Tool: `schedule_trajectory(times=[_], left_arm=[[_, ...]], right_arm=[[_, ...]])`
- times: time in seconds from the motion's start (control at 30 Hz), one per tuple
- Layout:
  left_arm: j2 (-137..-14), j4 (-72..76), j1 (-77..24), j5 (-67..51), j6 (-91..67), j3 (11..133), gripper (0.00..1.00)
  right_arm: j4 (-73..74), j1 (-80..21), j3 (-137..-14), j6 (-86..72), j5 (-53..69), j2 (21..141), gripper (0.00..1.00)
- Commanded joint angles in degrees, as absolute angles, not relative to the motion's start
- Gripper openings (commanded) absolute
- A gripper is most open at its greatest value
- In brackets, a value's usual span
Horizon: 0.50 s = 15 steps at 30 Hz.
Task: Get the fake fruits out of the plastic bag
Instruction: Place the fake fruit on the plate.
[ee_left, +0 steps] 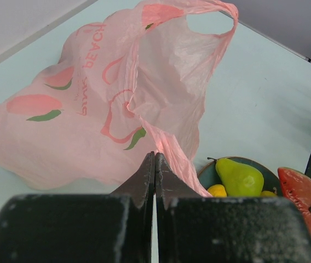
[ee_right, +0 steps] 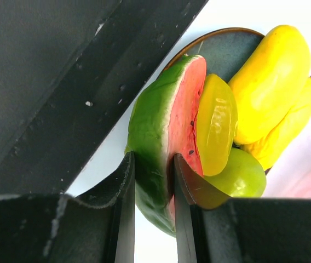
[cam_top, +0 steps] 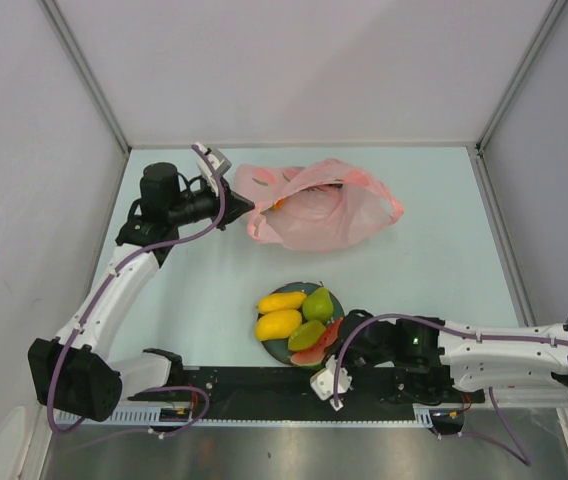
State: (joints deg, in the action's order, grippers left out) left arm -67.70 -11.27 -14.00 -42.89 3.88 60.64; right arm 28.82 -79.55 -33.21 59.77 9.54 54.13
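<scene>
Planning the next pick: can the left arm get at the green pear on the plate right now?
Probably not yet: the left gripper is shut on the edge of the plastic bag. The pear itself lies uncovered on the plate, clear of the right gripper holding the watermelon slice.

Plastic bag (cam_top: 319,210): thin, crinkly, translucent pink, printed with peach shapes and green leaves. Slumped on its side straight ahead of the left gripper (cam_top: 244,205), with a fold of its film at that gripper's closed tips. Handle loop (ee_left: 213,11) raised at the far end.

Watermelon slice (ee_right: 161,137): green rind, red flesh, dark seeds. On edge, pinched between the fingers of the right gripper (ee_right: 153,164).

Packed just beyond those fingertips and touching the slice: yellow-green mango (ee_right: 216,123). Further out: plump yellow mango (cam_top: 278,325), then banana (cam_top: 282,300).

Glossy green pear (ee_left: 240,178): stem outward, in the same cluster, well apart from the left gripper's tips.
</scene>
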Motion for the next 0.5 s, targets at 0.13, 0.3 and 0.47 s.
schedule_trajectory(times=[0.13, 0.3, 0.47], left_arm=[[-66.53, -9.06, -14.24, -45.44, 2.46, 59.77, 0.00], [-67.32, -8.44, -14.15, -45.79, 1.67, 59.94, 0.00], [-67.85, -8.44, -14.24, -45.70, 1.41, 60.29, 0.00]], right_arm=[[23.91, -78.31, -33.31, 49.93, 12.57, 54.84, 0.00], [20.76, -77.43, -33.31, 41.59, 12.39, 55.02, 0.00], [15.56, -73.30, -33.66, 30.52, 11.25, 57.04, 0.00]])
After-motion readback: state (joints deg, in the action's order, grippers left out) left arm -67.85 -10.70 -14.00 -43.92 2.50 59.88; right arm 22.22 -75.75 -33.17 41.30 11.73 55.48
